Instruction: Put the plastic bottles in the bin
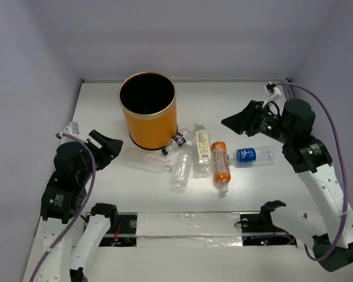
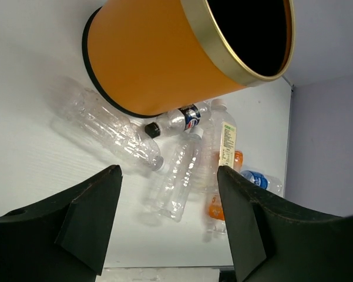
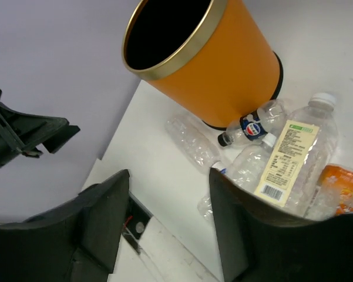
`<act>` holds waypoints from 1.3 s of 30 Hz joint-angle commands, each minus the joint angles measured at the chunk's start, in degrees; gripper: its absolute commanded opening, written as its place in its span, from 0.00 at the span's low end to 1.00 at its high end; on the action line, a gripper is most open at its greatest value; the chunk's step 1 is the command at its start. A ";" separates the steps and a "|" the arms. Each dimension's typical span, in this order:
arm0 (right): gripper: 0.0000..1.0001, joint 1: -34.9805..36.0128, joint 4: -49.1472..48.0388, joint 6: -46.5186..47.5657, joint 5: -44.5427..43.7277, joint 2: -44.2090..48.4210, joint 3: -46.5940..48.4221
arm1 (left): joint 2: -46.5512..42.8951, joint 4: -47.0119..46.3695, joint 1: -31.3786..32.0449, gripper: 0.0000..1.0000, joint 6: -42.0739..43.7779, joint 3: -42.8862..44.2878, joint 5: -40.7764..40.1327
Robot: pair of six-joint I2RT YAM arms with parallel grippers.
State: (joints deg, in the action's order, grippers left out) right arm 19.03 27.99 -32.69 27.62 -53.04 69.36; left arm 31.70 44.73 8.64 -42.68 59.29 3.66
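The orange-yellow bin (image 1: 150,126) stands upright at the back left, its black inside showing. Several crushed bottles lie on the table in front of it and to its right: a clear one (image 1: 144,158), a second clear one (image 1: 182,167), a small black-capped one (image 1: 176,143) against the bin's base, a pale yellow-labelled one (image 1: 202,147), an orange-labelled one (image 1: 221,164) and a blue-labelled one (image 1: 251,154). My left gripper (image 1: 106,150) is open and empty, left of the bottles. My right gripper (image 1: 238,122) is open and empty, above the table behind the blue-labelled bottle.
A taped white strip (image 1: 188,226) runs along the near edge between the arm bases. White walls close in the table at the back and on both sides. The left arm (image 3: 23,132) shows at the left of the right wrist view.
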 commanded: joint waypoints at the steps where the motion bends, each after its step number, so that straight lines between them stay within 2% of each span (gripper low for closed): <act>1: 0.48 0.75 -0.75 1.40 -0.46 0.56 1.13 | -0.50 2.02 0.32 0.63 -1.26 0.92 0.38; 3: 0.21 0.75 -0.04 1.92 -0.46 0.74 0.17 | -0.85 3.77 0.32 0.60 -2.23 -0.13 0.73; 4: 0.01 1.27 0.14 2.27 -0.37 0.83 -0.45 | -1.55 3.87 0.32 0.54 -3.37 -1.35 1.60; 8: 0.00 3.64 0.22 2.72 -0.10 0.39 -3.09 | -3.31 3.79 0.32 0.17 -8.02 -6.44 3.97; 10: 0.00 6.01 0.49 2.80 -1.33 -0.66 -3.88 | -3.05 3.17 0.32 0.03 -9.44 -9.43 5.47; 11: 0.00 6.89 0.75 2.98 -1.95 -1.19 -3.97 | -2.96 3.00 0.32 0.00 -10.05 -10.41 7.05; 16: 0.00 10.33 -0.03 3.24 -5.03 -3.21 -5.11 | -3.84 5.01 0.32 0.00 -12.25 -13.40 6.45; 19: 0.00 11.91 -1.44 3.24 -5.12 -4.62 -5.91 | -5.59 3.09 0.32 0.00 -15.67 -18.40 9.34; 22: 0.00 13.32 -1.80 3.86 -5.29 -5.76 -5.82 | -6.13 -0.34 0.32 0.15 -19.54 -22.28 10.93; 23: 0.02 13.93 -1.80 4.03 -5.38 -6.02 -5.82 | -5.87 -0.87 0.32 0.27 -19.72 -23.42 10.84; 24: 0.08 14.45 -1.80 4.47 -5.47 -6.29 -5.99 | -5.52 -1.83 0.32 0.33 -20.07 -23.78 10.49; 25: 0.30 14.46 -1.88 4.74 -5.55 -6.29 -6.17 | -4.55 -2.27 0.32 0.40 -20.43 -24.13 10.05; 26: 0.43 14.46 -2.32 4.74 -5.64 -6.20 -6.52 | -3.94 -2.98 0.84 0.54 -20.52 -24.74 9.61; 27: 0.57 14.46 -2.41 5.00 -5.47 -6.20 -6.78 | -3.15 -3.94 0.85 0.60 -20.78 -25.18 8.48; 28: 0.75 14.46 -2.50 5.18 -5.29 -6.29 -7.13 | -1.83 -4.82 0.85 0.67 -21.04 -25.79 8.21; 29: 0.80 14.46 -2.50 5.35 -5.12 -6.38 -7.22 | -1.21 -6.13 0.85 0.76 -21.39 -27.19 7.94; 30: 0.85 14.46 -2.41 5.53 -5.12 -6.47 -7.40 | -0.77 -8.76 0.85 0.80 -22.27 -27.90 7.59; 32: 0.91 14.99 -2.06 5.88 -5.20 -6.73 -7.40 | 1.07 -11.23 0.85 0.90 -23.41 -29.74 6.89; 35: 0.93 14.99 -1.62 6.49 -5.55 -6.82 -7.49 | 4.59 -16.07 0.85 0.98 -24.30 -30.98 5.49; 39: 0.94 14.99 -0.92 7.37 -5.21 -7.08 -7.58 | 10.38 -21.51 0.85 0.99 -23.16 -30.90 3.02</act>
State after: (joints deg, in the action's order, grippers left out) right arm 33.47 28.69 -27.07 22.44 -59.88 61.87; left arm 39.46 30.92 9.06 -65.49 28.51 9.58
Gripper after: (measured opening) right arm 0.931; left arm 0.989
